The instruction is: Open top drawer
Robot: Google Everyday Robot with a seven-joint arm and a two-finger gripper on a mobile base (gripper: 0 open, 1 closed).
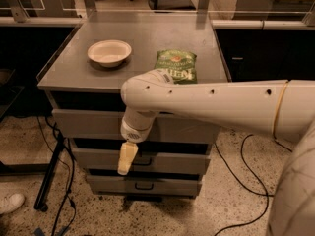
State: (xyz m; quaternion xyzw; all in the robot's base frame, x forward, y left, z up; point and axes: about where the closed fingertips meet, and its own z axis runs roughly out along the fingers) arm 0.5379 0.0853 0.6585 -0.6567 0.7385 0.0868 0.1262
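The top drawer (88,124) is the widest grey front of three, just under the cabinet top. Its black handle is hidden behind my wrist. My white arm reaches in from the right across the cabinet front. My gripper (126,157) hangs down from the wrist (135,127), its cream tip pointing at the floor in front of the middle drawer (172,162), left of that drawer's black handle. It holds nothing that I can see.
A white bowl (109,52) and a green chip bag (175,65) lie on the cabinet top (64,75). The bottom drawer (147,185) is below. Black cables (59,181) and a stand leg run down the left side, another cable (236,176) on the right.
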